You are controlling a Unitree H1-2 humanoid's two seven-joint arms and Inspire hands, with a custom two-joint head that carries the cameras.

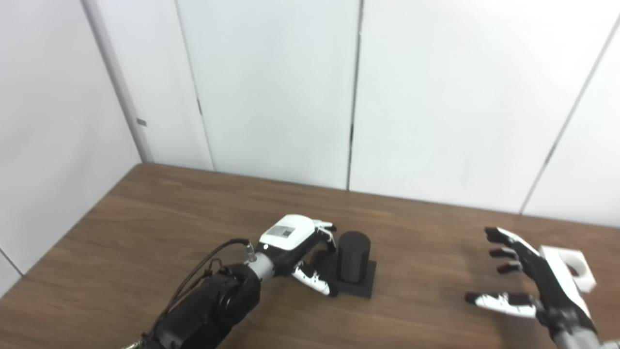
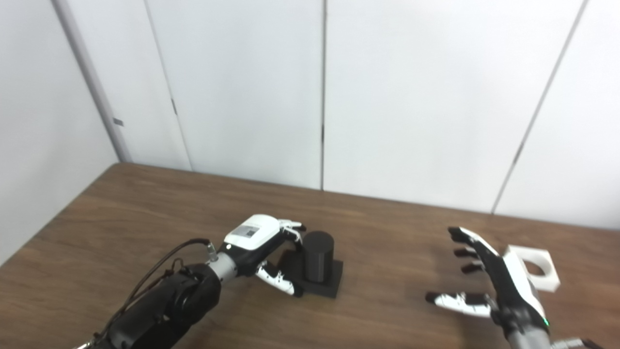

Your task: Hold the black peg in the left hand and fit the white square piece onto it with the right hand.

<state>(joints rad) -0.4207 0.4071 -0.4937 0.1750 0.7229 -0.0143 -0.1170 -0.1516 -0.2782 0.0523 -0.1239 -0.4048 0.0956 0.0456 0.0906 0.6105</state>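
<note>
White wall panels behind, dark seams between them; brown wood-grain table (image 1: 160, 213) in front.

Black peg (image 1: 353, 256): matte black cylinder, upright on a flat square black base, sitting on the table about mid-picture. Peg and base are the same black, so the join between them is hard to read.

Left hand (image 1: 295, 247) is at the peg's left side. Fingers curl down beside the left side of the cylinder, thumb (image 1: 317, 281) lies along the near-left edge of the base. Fingers partly curled, with a gap visible to the cylinder. Can't tell from either eye view whether anything is actually touching or clamped; fingertips are lost against the black.

White square piece (image 2: 533, 269): white block with a round hole through it, lying flat on the table at far right, well apart from the peg. Its near-left part is hidden behind the right hand.

Right hand (image 2: 494, 283) hangs just left of the piece, fingers spread wide apart, thumb (image 2: 457, 300) out toward the peg side, holding nothing. Slight motion blur on the dark fingertips. Right forearm cut off by the bottom edge; left arm also runs out at bottom left, cable looped along it.
</note>
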